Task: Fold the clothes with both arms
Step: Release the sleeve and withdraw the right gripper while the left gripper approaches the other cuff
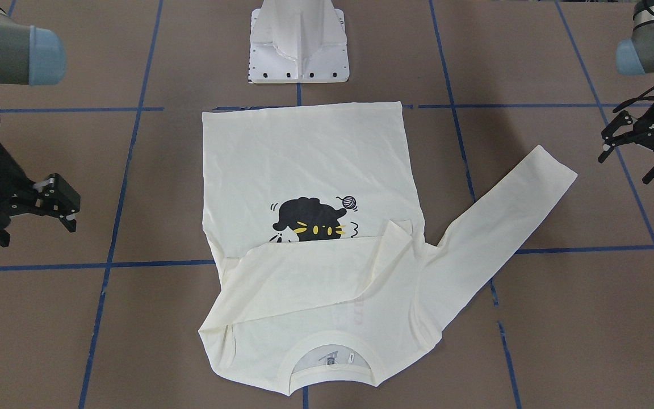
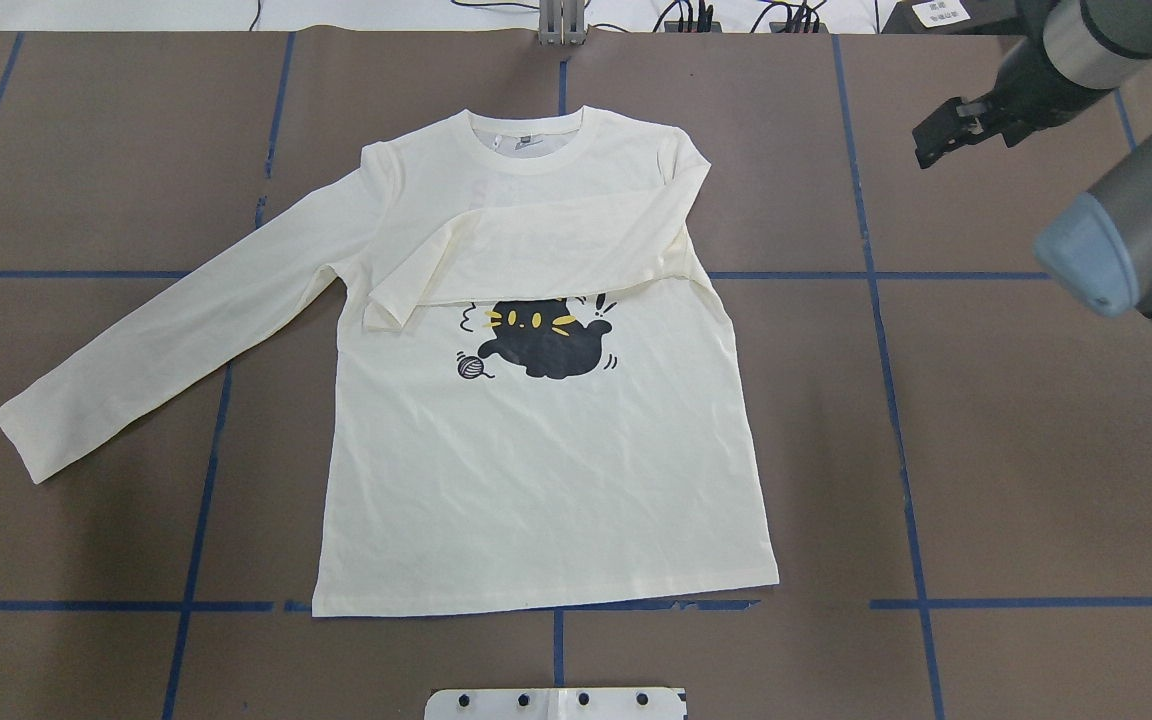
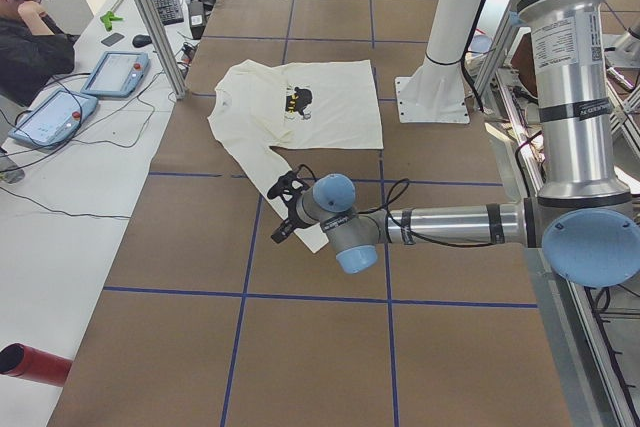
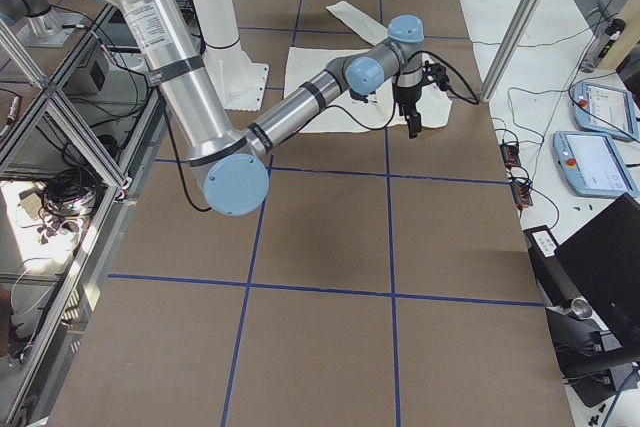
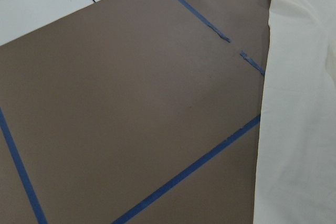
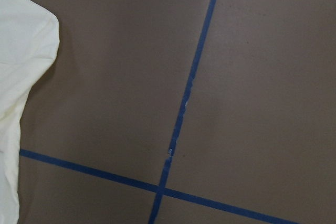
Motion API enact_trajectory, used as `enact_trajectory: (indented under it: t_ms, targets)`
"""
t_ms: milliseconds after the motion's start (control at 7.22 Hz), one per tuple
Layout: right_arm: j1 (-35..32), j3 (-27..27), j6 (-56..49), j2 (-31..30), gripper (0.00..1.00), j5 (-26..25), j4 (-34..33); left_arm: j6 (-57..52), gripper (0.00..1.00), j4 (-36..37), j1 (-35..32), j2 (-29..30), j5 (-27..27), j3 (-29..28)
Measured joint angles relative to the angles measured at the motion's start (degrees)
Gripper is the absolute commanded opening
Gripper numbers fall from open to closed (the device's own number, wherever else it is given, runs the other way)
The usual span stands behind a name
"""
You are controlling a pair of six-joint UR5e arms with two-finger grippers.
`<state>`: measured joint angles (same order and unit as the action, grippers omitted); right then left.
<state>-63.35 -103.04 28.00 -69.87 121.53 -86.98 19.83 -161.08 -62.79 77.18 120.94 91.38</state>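
Brown tabletop | cream-white long-sleeved cotton shirt between my left gripper and right gripper, both spread, empty | risk: careless pinch may drag folded sleeve loose

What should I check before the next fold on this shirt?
1. Left gripper open and empty: ok.
2. Right gripper open and empty: ok.
3. Sleeve on the robot's right folded across the chest: ok.
4. Sleeve on the robot's left folded in: not ok, it lies stretched out on the table.
5. Shirt flat, print side up, hem straight: ok.
6. Left gripper's height above the cuff: cannot tell.
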Motion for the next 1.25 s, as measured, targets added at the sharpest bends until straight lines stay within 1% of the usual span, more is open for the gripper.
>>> enact_trajectory:
  t_ms: [138,277,415,554,692,1246]
  targets:
    - [-2.04,-0.91,-0.72,-5.19,1.0,2.62,4.52,0.2,0.98,-1.79,4.51,-2.05,-3.89,0.58]
    - [-3.7,-2.37,-0.99,-9.29,1.0,4.59,7.17,0.27,0.91,-2.58,9.87,-3.31,-9.13,1.05]
    - [-4.46,-3.52,-0.99,-11.52,1.0,5.34,8.18,0.29,0.89,-2.77,14.58,-3.84,-13.77,1.23]
    - [-4.73,-4.03,-0.8,-12.44,1.0,5.54,8.51,0.22,0.89,-2.82,17.67,-4.33,-16.55,1.27]
    - [-4.8,-4.22,-0.62,-12.77,1.0,5.55,8.62,0.04,0.89,-2.87,19.53,-4.97,-17.77,1.29]
    - [-4.81,-3.98,-0.61,-12.92,1.0,5.33,8.66,-0.23,0.89,-2.91,24.6,-5.77,-19.81,1.23]
